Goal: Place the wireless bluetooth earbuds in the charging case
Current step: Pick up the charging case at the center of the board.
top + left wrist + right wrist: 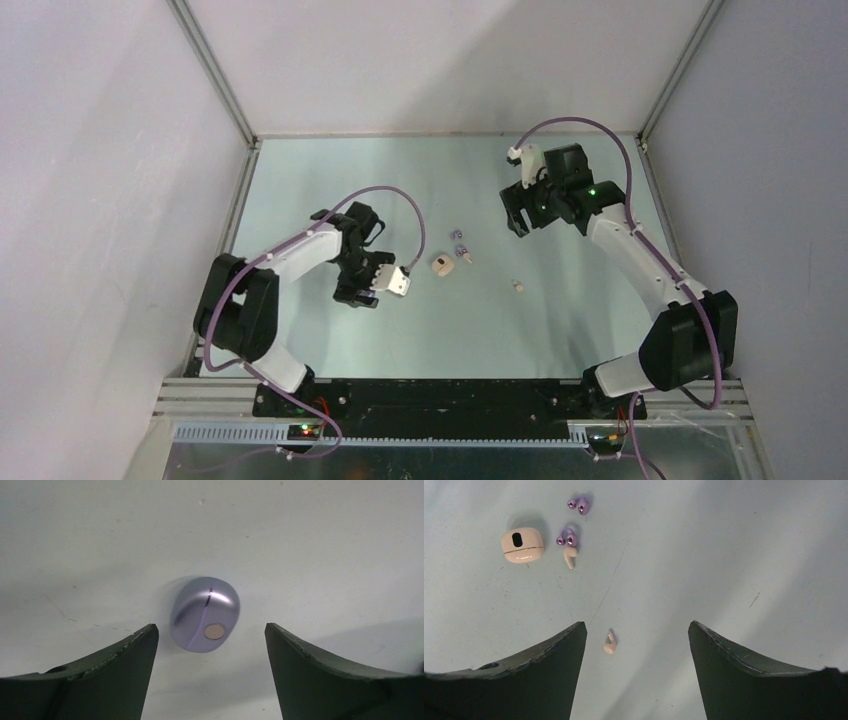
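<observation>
Observed: the earbuds are all lying loose on the table (pixel 330 170), none seated in a case. Two purple earbuds (pixel 579 504) are sitting close together near the table's middle, the nearer of them just beside a white earbud (pixel 569 557). A lone white earbud (pixel 609 644) is lying well apart from that cluster.

Two cases are present. A cream case (pixel 522 545) is resting near the cluster with its lid seam closed. A lavender case (pixel 205 614) is lying on its side on the left of the table, its seam also looking closed. The overhead view is showing only a sliver of this case, as the left arm is covering the rest.

The left gripper (pixel 211 626) is hanging over the lavender case with its jaws spread wide, one finger on either side, holding nothing. Contact cannot be confirmed. The right gripper (pixel 637 625) is hanging well behind the lone white earbud, jaws likewise wide and empty.

Assessment: the work is standing at its opening step, the approach to a case. The next move is calling for the left jaws to settle squarely around the lavender case, so the rounded shell is not squirting out. The lid is then needing to be opened before any bud can go in.
</observation>
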Robot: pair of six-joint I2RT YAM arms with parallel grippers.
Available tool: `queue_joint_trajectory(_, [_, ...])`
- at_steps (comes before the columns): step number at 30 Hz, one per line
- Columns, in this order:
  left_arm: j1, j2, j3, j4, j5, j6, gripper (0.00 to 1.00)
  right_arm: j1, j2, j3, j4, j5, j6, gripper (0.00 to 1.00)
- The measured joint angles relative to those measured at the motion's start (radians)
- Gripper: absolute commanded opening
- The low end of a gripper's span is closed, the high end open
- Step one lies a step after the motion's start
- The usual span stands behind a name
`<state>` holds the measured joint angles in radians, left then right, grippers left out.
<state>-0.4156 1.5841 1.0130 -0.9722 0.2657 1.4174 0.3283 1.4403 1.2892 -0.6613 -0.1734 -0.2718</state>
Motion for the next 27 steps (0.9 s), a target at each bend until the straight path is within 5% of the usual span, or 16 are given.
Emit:
queue_joint_trajectory(13, [0.002, 0.065, 0.026, 0.04, -0.002, 0.129, 0.62, -0.001, -0.024, -0.027, -0.001, 0.002, -0.018, 0.8])
queue_joint_trajectory(27, [0.023, 0.063, -0.024, 0.137, -0.05, 0.109, 0.68, 0.0, -0.021, -0.027, 0.005, 0.008, -0.018, 0.81])
